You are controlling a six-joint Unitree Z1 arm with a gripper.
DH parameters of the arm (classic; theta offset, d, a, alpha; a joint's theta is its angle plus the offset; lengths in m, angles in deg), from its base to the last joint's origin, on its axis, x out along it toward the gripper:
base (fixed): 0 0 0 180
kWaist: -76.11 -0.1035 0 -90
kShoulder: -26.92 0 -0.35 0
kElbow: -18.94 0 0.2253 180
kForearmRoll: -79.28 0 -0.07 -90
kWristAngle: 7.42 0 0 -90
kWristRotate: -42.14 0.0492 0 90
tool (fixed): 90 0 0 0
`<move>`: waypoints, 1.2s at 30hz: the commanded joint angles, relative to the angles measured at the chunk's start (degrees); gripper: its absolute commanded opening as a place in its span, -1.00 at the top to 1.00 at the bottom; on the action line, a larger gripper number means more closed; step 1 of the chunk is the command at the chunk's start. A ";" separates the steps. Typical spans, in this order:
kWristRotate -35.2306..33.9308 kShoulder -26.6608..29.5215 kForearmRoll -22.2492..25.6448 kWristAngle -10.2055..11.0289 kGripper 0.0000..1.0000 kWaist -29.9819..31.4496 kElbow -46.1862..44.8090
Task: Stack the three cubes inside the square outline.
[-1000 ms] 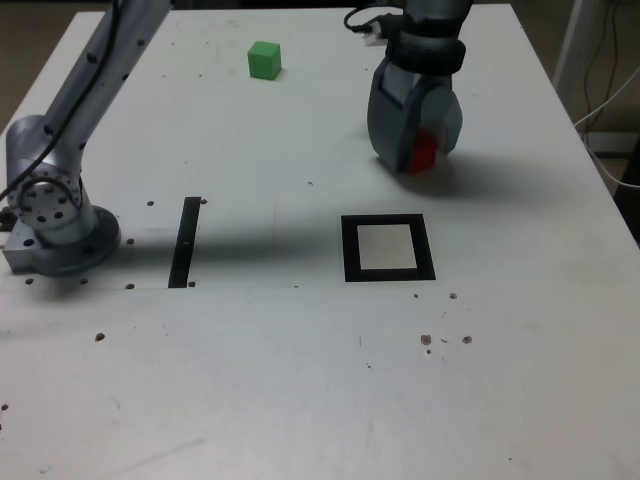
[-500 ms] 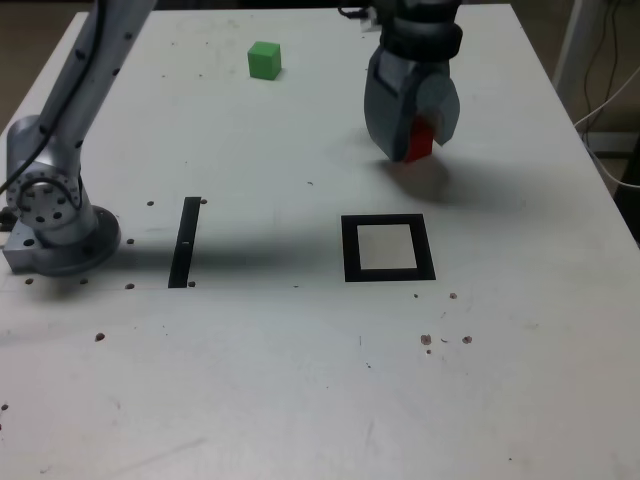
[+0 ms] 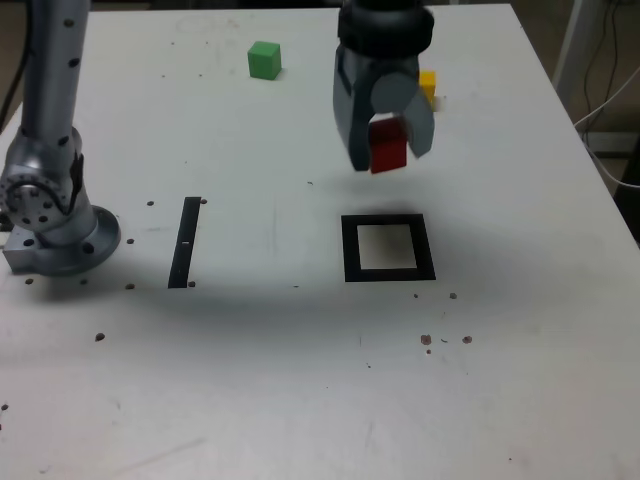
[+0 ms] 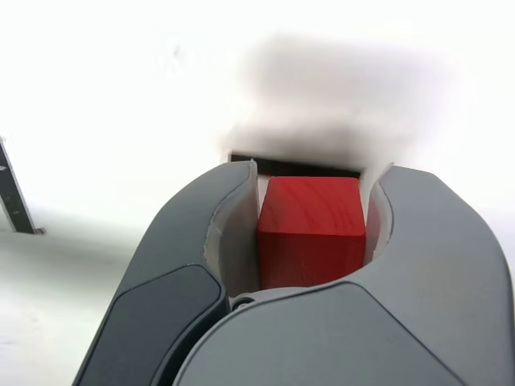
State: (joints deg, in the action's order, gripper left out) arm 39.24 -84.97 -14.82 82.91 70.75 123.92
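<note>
Gripper (image 3: 389, 148) pinching the red cube (image 3: 388, 145) between its jaws, held above the white tabletop (image 3: 270, 390), on the far side of the square outline (image 3: 388, 269). Yellow cube (image 3: 428, 86) partly hidden behind the gripper, toward the far edge. Green cube (image 3: 264, 61) rests near the far edge, toward the far-left corner in the exterior view. Square outline lies flat; black strip (image 3: 185, 243) well apart from it, between outline and arm base (image 3: 62, 240), which stands by the exterior view's left edge of the tabletop.
</note>
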 commanded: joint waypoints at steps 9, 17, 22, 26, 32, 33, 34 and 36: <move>1.39 -0.83 -1.43 -0.65 0.69 7.90 -3.61; 1.37 -3.82 -2.03 -2.39 0.69 8.52 -3.40; 1.36 -5.41 -2.82 -2.82 0.69 8.52 -3.16; 1.41 -5.70 -2.98 -2.74 0.67 8.52 -3.45; 1.70 -7.04 -3.50 -2.70 0.60 8.52 -3.14; 1.73 -7.16 -3.67 -2.69 0.60 8.52 -3.07; 1.76 -7.24 -3.86 -2.67 0.60 8.52 -3.04; 1.81 -7.34 -4.29 -2.61 0.60 8.52 -3.06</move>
State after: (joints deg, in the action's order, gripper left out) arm 40.91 -92.13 -18.87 80.19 79.20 120.64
